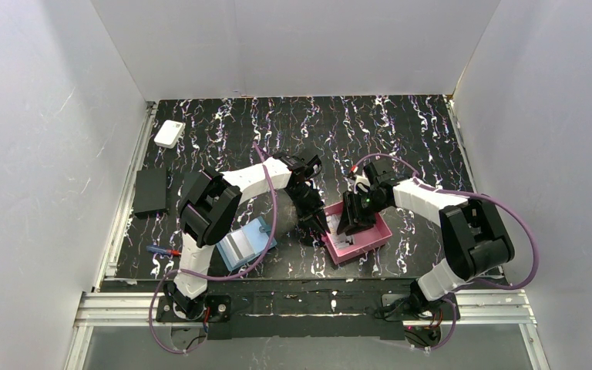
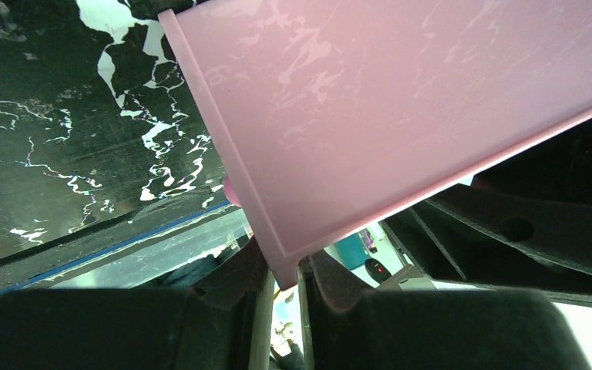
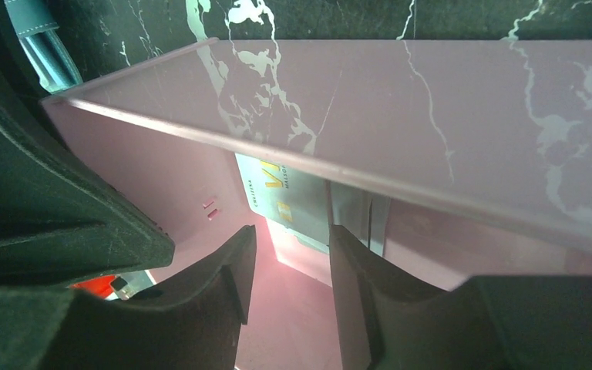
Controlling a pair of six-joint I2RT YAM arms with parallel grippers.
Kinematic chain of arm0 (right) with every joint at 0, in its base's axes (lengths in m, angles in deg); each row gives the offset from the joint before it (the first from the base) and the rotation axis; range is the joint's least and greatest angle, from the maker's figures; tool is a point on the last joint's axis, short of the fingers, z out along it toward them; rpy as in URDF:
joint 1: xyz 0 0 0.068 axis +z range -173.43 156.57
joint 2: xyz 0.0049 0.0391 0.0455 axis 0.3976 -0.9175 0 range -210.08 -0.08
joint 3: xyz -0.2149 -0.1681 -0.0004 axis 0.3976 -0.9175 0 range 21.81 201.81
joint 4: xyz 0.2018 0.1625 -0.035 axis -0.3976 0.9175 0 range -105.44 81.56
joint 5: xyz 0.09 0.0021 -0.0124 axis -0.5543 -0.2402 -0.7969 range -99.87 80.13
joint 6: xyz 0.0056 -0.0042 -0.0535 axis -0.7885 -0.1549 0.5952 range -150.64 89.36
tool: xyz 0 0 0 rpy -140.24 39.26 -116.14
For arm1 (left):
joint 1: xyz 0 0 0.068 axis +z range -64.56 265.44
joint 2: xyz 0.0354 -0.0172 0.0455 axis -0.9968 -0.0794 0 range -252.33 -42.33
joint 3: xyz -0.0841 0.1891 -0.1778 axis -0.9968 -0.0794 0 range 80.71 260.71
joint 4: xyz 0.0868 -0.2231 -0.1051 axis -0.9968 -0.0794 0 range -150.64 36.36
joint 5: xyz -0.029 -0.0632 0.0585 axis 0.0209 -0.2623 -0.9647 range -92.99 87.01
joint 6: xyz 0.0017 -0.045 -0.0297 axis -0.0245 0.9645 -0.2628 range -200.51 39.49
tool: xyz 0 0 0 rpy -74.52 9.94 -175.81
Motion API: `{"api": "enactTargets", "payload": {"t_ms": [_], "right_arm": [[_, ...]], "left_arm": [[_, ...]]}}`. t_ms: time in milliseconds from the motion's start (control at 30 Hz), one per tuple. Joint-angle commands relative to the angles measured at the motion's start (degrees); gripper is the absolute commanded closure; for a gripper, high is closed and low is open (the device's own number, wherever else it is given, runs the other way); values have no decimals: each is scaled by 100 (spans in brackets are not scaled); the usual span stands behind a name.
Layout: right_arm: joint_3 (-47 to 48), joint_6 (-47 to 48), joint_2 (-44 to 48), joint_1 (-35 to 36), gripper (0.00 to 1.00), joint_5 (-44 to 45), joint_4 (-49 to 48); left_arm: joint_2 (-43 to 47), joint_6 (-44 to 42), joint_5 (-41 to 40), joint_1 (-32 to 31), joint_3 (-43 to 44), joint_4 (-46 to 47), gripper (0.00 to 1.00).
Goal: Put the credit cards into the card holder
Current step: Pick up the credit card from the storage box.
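1. The left gripper [image 2: 287,281]: its dark matte fingers were clamped on a corner of the tray [image 2: 401,100], a glossy pink square with thin upright walls.
2. The right gripper [image 3: 291,247]: its curved fingers stood apart inside the tray, holding nothing.
3. The cards [image 3: 289,196]: thin, flat and grey-white with yellow print, they lay in the tray just beyond the right fingertips.
4. The holder [image 1: 248,241]: teal with pale slotted pockets, it lay open, left of the left fingers and apart from them.

Pink tray [image 1: 358,245] wall fronts credit card [image 3: 279,196]; left fingers [image 2: 331,284] on tray corner block left approach; right fingers [image 3: 354,285] inside.
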Motion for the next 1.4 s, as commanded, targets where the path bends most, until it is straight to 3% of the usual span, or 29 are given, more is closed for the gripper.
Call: {"api": "enactTargets", "payload": {"t_ms": [0, 500, 867, 1000, 1367], "right_arm": [[20, 125, -94, 9, 51, 1, -8], [-24, 138, -185, 9, 54, -280, -158], [-29, -6, 134, 9, 64, -752, -332], [79, 98, 50, 1, 56, 60, 117], [86, 95, -206, 1, 54, 4, -13]], "left_arm": [[-72, -39, 5, -20, 135, -52, 87], [-56, -42, -23, -18, 134, -56, 87], [-84, -24, -27, -22, 174, -56, 88], [-91, -23, -27, -15, 181, -56, 88], [-115, -49, -2, -14, 210, -64, 88]]}}
